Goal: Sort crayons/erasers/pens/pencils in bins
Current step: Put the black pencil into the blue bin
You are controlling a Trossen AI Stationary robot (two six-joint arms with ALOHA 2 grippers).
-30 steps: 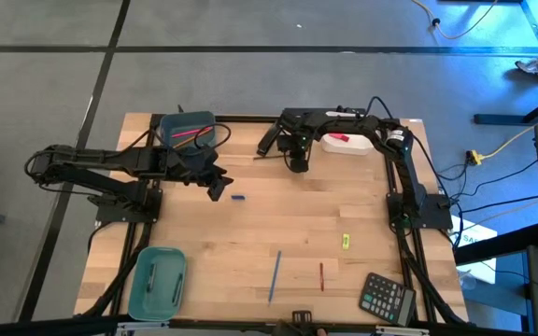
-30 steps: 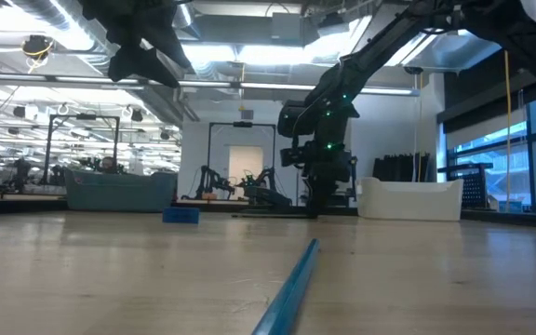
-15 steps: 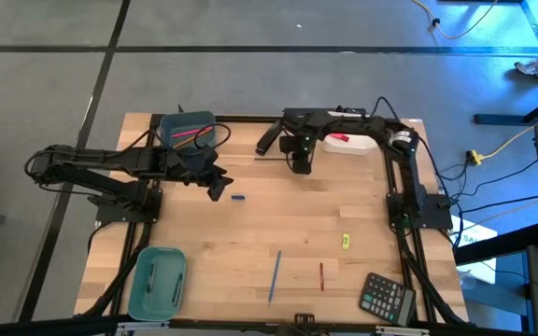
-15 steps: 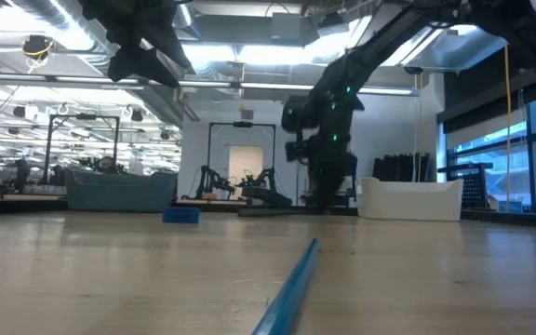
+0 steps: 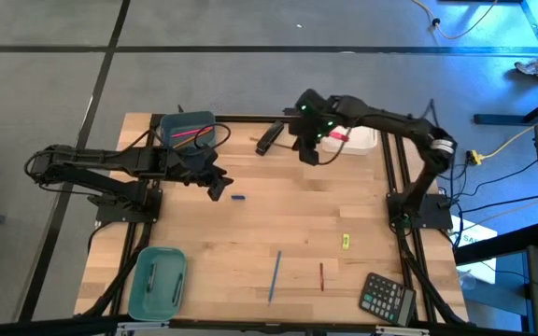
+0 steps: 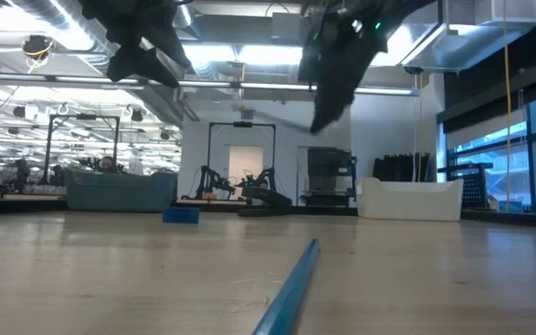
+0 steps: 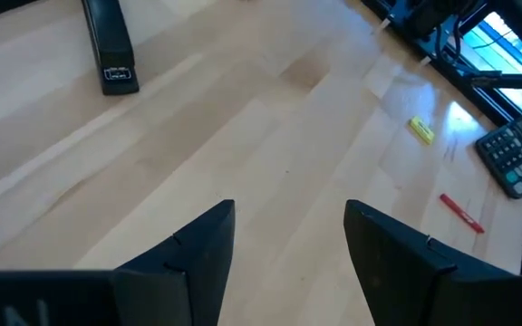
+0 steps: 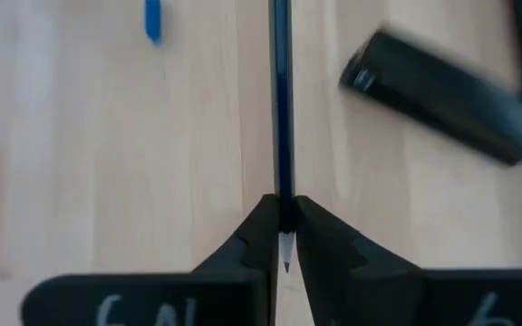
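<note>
My right gripper (image 5: 310, 155) hangs above the table's far middle, shut on a thin dark pen (image 8: 280, 109), beside the black stapler-like object (image 5: 268, 138) and the white bin (image 5: 361, 142), which holds a red eraser (image 5: 339, 138). My left gripper (image 5: 215, 188) is open and hovers in front of the blue-grey bin (image 5: 187, 132), which holds pink-red pencils. A blue pencil (image 5: 275, 276) and a dark red pen (image 5: 321, 276) lie flat near the near edge. The teal bin (image 5: 157, 280) sits at the near left. My right gripper pinches the dark pen between its two fingers (image 8: 259, 237) near one end, with a pale tip (image 8: 285, 255) just behind them. The fingers point down and lie across the pen. The pen is lifted clear and sticks out nearly level (image 6: 268, 119).
A small blue piece (image 5: 238, 197) lies just right of my left gripper. A yellow piece (image 5: 346, 242) and a black calculator (image 5: 387, 298) sit at the near right. Bare wood spans the table's middle (image 5: 297, 215).
My right gripper has risen from the table near the far edge and shifted a little toward the white bin, its arm swinging out to the right. The dark pen, which lay on the table at its fingers, is now lifted clear.
</note>
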